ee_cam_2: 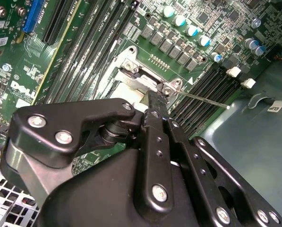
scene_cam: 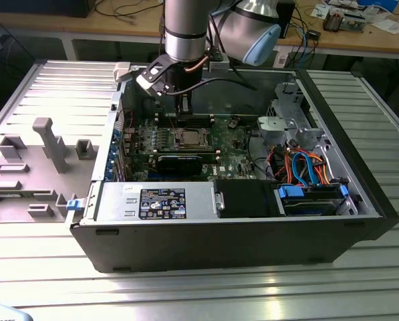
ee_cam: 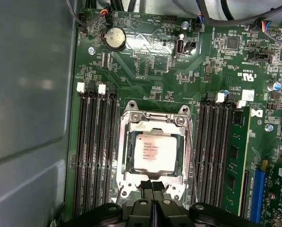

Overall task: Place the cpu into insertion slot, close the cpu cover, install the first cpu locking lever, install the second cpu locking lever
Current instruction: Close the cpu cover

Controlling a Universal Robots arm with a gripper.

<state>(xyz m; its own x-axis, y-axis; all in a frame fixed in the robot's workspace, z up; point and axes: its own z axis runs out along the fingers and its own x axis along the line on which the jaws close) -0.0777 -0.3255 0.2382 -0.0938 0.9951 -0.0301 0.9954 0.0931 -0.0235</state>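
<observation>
Holding my black hand point(ee_cam: 152, 185), fingers pressed together, at the rim of the thin silver square cpu cover point(ee_cam: 155, 122), which frames the flat silvery-beige cpu point(ee_cam: 152, 152).

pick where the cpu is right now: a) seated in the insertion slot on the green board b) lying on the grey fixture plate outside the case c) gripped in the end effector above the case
a: in the first wrist view the cpu lies flat in the insertion slot, with the silver cpu cover framing it and the end effector at the socket's edge.
</observation>
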